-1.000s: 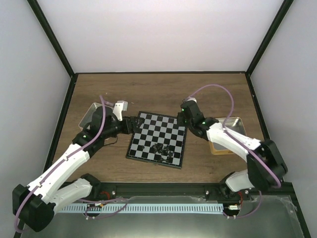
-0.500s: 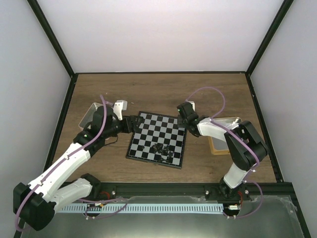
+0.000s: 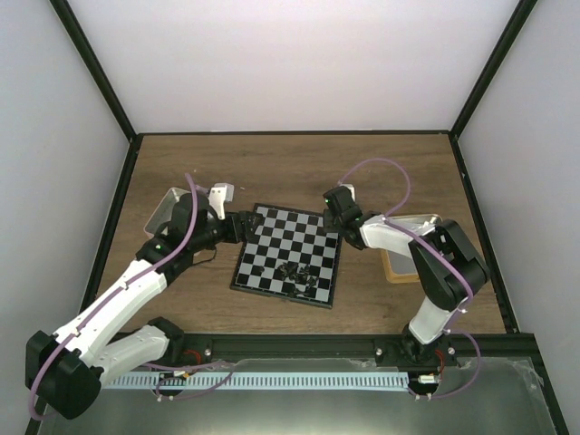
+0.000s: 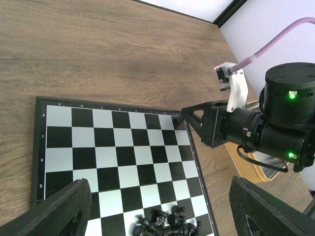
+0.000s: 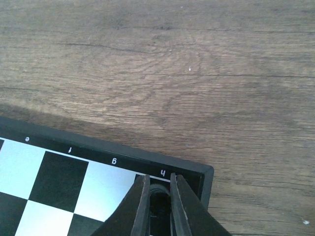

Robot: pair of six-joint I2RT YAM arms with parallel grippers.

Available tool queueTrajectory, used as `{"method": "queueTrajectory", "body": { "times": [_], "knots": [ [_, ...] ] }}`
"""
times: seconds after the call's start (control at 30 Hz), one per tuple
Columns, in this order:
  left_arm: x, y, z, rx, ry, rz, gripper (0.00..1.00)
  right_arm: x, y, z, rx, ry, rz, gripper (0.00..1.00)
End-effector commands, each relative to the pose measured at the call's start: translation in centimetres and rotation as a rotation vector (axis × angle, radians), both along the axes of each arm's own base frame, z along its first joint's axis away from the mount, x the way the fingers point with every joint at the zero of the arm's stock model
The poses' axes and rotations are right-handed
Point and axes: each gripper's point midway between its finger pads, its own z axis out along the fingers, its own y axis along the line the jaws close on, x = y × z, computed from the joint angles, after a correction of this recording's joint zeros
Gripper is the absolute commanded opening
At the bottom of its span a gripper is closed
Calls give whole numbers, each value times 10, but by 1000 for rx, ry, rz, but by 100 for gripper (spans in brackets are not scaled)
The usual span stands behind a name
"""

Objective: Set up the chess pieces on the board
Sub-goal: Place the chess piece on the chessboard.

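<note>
1. Pale walls and black corner posts box in a brown desk (image 3: 290,163). Its top is matte wood with long streaks of grain.
2. Near the desk's left edge sits a shallow silvery tin (image 3: 159,210), rectangular with rounded corners and partly under the left arm.
3. That arm is white shell with black joints and has a purple cable looped over it. The left gripper (image 3: 242,225) hangs at the far left corner of the board. Its blunt black fingers (image 4: 54,211) are spread wide with nothing between them.
4. The board (image 3: 288,256) lies flat in the middle of the desk, turned slightly askew. It has glossy black and silvery-grey squares inside a thin dark rim printed with small white letters and numbers.
5. The chess pieces (image 3: 300,272) are tiny, black and shiny. They lie tumbled in a heap toward the board's near right corner, several of them on their sides.
6. The right gripper (image 5: 158,181) is down at the board's far right corner, over the square beside the letter h. Its slim tapered fingers are pinched almost together on a small, rounded dark piece (image 5: 158,194). It is too hidden to tell which kind of piece it is. Two green lights glow on the black wrist.
7. Toward the desk's right edge a tan-rimmed tin (image 3: 399,269) lies beside the board, half covered by the right arm's white forearm.
</note>
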Motion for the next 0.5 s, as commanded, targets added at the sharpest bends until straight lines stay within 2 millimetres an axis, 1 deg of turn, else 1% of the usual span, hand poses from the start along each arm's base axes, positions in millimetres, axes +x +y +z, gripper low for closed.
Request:
{"method": "queueTrajectory", "body": {
  "times": [0.0, 0.07, 0.13, 0.2, 0.37, 0.47],
  "knots": [
    [3, -1, 3, 0, -21, -3, 79, 10, 6, 2, 11, -11, 7, 4],
    [2, -1, 2, 0, -18, -3, 79, 9, 6, 1, 7, -3, 8, 10],
    [2, -1, 2, -1, -17, -4, 79, 9, 4, 0, -2, 2, 3, 19],
    [1, 0, 2, 0, -16, -5, 79, 8, 3, 1, -5, 9, -6, 24],
    [-1, 1, 2, 0, -13, -1, 79, 8, 4, 19, 22, -10, -6, 35],
    [-2, 3, -1, 7, 1, 9, 79, 8, 7, 27, 35, -12, -2, 38]
  ]
}}
